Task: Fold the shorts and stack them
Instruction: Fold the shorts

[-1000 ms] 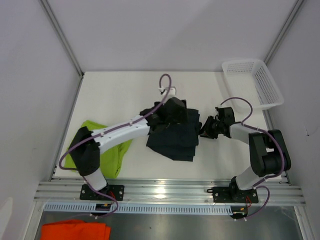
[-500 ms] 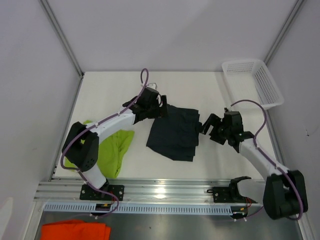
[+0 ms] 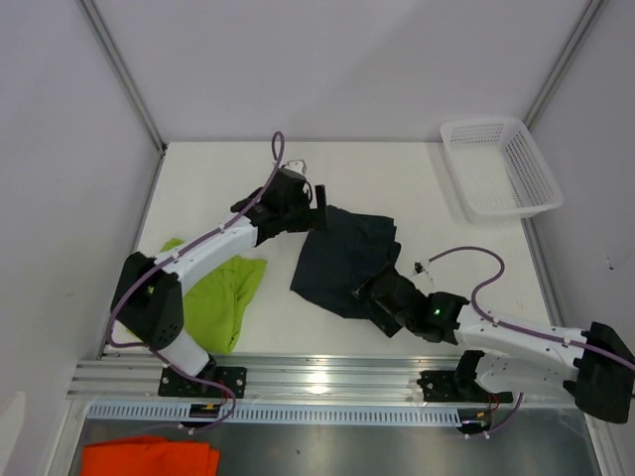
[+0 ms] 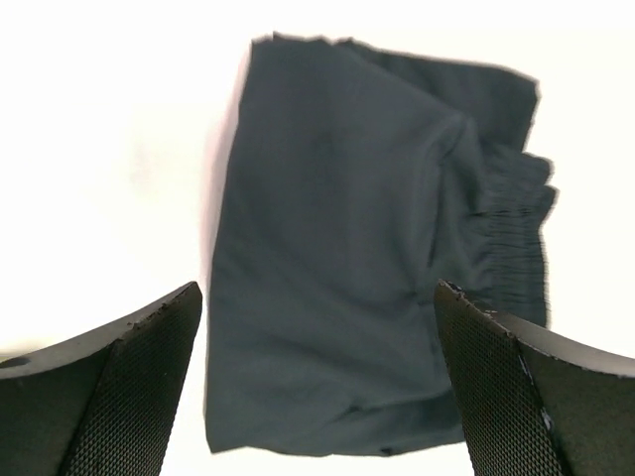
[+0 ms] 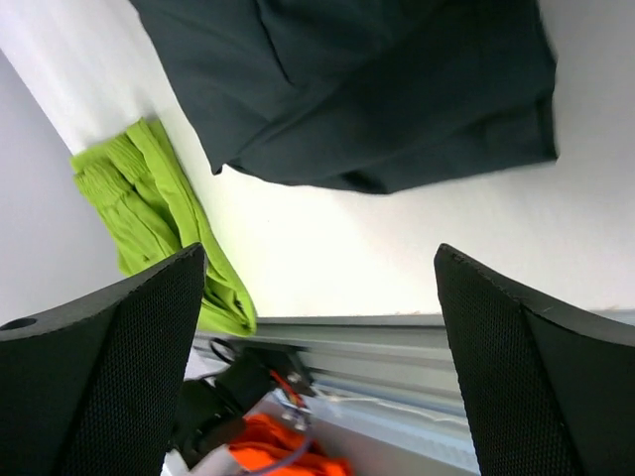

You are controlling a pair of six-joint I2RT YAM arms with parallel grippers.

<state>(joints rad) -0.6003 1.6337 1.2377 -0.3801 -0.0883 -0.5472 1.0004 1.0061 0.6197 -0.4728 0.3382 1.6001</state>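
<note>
The dark shorts point(image 3: 342, 260) lie folded in the middle of the table. In the left wrist view the dark shorts point(image 4: 367, 238) fill the space ahead. The lime green shorts point(image 3: 223, 293) lie crumpled at the front left. My left gripper point(image 3: 319, 208) hovers open at the dark pair's back left corner, and the left gripper point(image 4: 317, 297) has nothing between its fingers. My right gripper point(image 3: 375, 309) stands open and empty by the dark pair's front right edge. The right wrist view has the right gripper point(image 5: 319, 258), the dark shorts point(image 5: 377, 89) and the green shorts point(image 5: 159, 218).
A white mesh basket point(image 3: 501, 164) sits at the back right corner. An orange cloth point(image 3: 149, 458) lies below the table's front rail point(image 3: 327, 377), and the orange cloth point(image 5: 288, 451) shows in the right wrist view too. White walls close in the left, back and right.
My left gripper drew back off the dark shorts to their back left corner. My right arm swung from the shorts' right side to their front edge and its jaws opened.
</note>
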